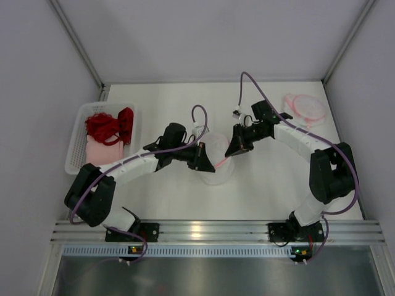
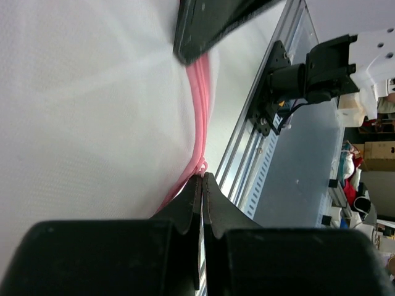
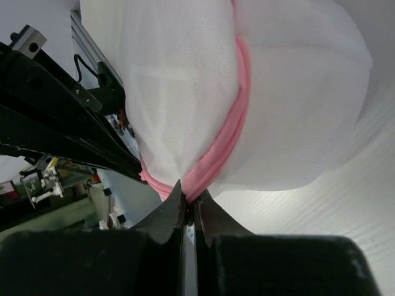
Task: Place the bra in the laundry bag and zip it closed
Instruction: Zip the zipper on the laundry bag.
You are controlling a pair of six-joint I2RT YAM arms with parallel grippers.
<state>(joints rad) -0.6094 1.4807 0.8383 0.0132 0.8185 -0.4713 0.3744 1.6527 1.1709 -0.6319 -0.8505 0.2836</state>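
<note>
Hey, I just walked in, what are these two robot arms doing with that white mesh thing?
Both arms are holding the white mesh laundry bag at the middle of the table. The left gripper is shut on its pink zipper edge, and the right gripper pinches the same zipper band from the other side. The red garment, apparently the bra, lies in the white basket at the left, so it is not yet in the bag. A second pink-trimmed bag lies at the far right.
</note>
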